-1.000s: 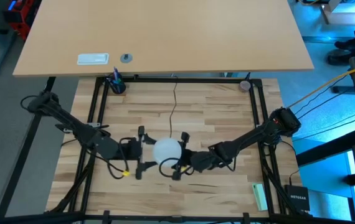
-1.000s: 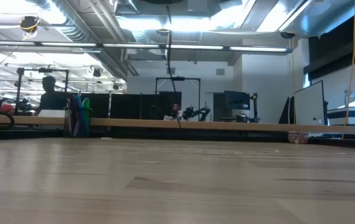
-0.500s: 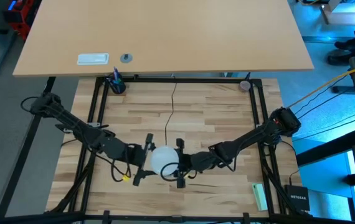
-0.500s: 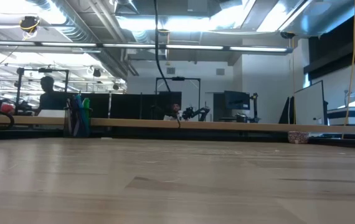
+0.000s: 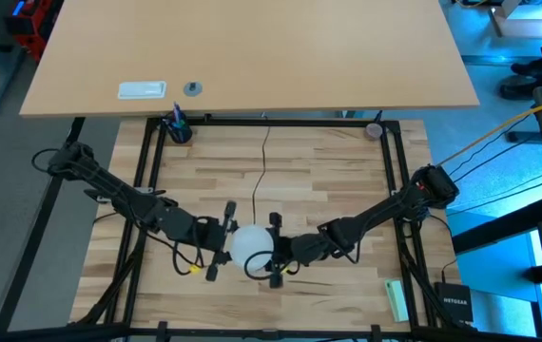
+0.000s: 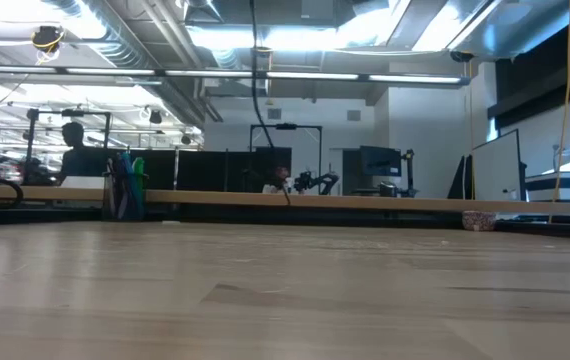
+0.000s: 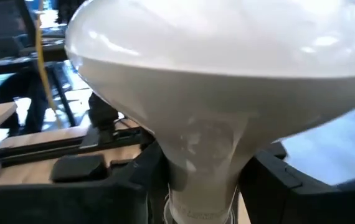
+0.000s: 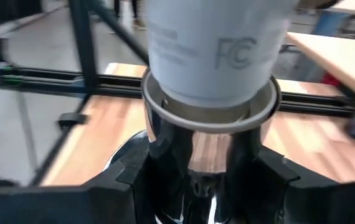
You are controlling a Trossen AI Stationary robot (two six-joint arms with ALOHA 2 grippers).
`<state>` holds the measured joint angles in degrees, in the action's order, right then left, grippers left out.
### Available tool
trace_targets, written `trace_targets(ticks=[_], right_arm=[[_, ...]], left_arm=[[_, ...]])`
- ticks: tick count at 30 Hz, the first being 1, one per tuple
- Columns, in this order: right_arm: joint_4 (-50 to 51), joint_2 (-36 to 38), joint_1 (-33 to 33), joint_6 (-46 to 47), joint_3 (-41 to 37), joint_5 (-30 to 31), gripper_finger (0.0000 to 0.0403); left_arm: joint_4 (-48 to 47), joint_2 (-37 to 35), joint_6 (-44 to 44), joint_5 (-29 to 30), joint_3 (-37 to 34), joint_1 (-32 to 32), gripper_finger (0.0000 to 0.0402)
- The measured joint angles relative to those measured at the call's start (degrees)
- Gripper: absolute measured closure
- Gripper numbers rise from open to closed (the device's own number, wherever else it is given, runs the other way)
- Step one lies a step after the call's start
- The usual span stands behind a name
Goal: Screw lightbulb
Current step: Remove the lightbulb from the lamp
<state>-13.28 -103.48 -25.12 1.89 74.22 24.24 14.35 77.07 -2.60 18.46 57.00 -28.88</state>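
1. Lightbulb [image 5: 250,243] is held above the desk [image 5: 328,171] near its front edge (globe up).
2. Its neck is flanked by the left gripper [image 5: 222,239], fingers partly open.
3. A metal socket [image 8: 210,102] is clasped by the right gripper [image 5: 273,250].

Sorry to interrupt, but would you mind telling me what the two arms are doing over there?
Both arms meet near the front middle of the wooden table around a lightbulb. The left gripper is at the bulb's white globe, while the right gripper holds the shiny metal socket below it. The right wrist view shows the bulb's neck sitting down inside the socket's rim. A thin black cord runs from there toward the table's far edge. How far the bulb is threaded in cannot be seen.
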Motion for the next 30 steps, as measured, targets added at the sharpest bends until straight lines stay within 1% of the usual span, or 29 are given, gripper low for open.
trace_targets(ticks=[2,6,9,11,12,16,18,22,24,27,30], right_arm=[[0.17,-0.02,-0.02,-0.05,0.00,3.92,0.0224],[0.14,-0.04,-0.02,0.29,0.00,13.63,0.0224],[-0.17,-0.13,-0.07,1.45,-0.02,20.18,0.0224],[-0.15,-0.13,-0.09,2.88,-0.02,23.51,0.0224],[-0.11,-0.13,-0.07,3.18,-0.02,23.81,0.0224],[0.23,-0.13,-0.09,3.37,-0.07,23.71,0.0224],[0.33,-0.13,-0.05,2.90,-0.07,22.95,0.0224],[-0.16,-0.13,0.07,1.51,-0.07,21.25,0.0224],[-0.20,-0.12,0.02,1.50,-0.07,20.87,0.0224],[-0.59,0.13,0.02,1.40,-0.07,19.56,0.0224],[-0.52,0.46,0.02,1.07,-0.07,17.11,0.0224]], left_arm=[[0.03,0.11,0.33,2.80,0.08,0.02,0.0259],[0.77,0.50,0.99,14.07,0.12,-0.83,0.0259],[2.71,1.23,1.51,21.17,0.12,-1.83,0.0259],[5.26,2.25,2.53,25.42,0.14,-2.28,0.0259],[6.17,2.74,2.63,26.61,0.12,-2.43,0.0259],[7.83,4.01,2.82,27.36,0.12,-2.25,0.0258],[7.79,4.03,2.53,26.83,0.12,-2.23,0.0234],[6.88,3.57,1.36,25.57,0.10,-3.34,0.0159],[5.92,2.40,-0.27,25.18,0.10,-4.29,0.0131],[2.27,-0.58,-0.75,25.09,0.10,-5.65,0.0107],[-2.88,-3.83,0.23,23.09,0.10,-6.69,0.0100]])
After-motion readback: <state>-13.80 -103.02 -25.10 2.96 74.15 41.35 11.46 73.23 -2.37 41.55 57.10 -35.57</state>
